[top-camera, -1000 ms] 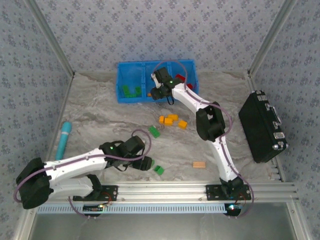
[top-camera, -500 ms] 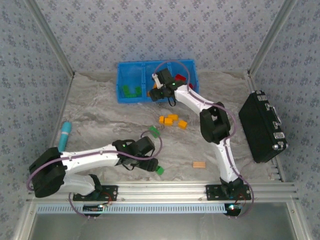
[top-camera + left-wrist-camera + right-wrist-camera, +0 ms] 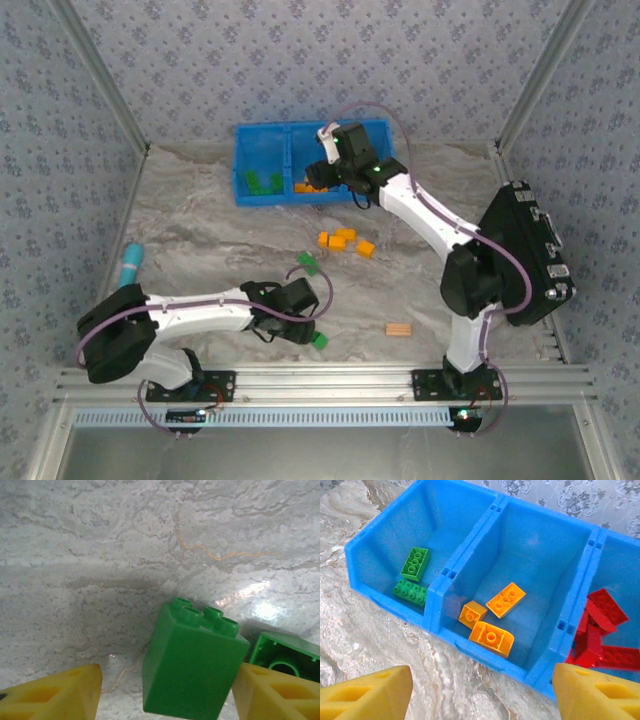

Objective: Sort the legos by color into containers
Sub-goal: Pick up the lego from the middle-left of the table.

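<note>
Left hand [image 3: 167,696] low, open — straddling green brick [image 3: 195,662].

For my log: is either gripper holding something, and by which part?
Nothing is held. The left gripper stands open around a green plastic brick; the right gripper is empty.

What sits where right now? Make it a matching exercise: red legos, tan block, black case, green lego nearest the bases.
1 red legos
2 tan block
3 black case
4 green lego nearest the bases

a between the fingers of the left gripper
b right edge of the table
c right compartment of the blue bin
d alone, touching nothing

Pairs: 1-c, 2-d, 3-b, 4-a
</note>
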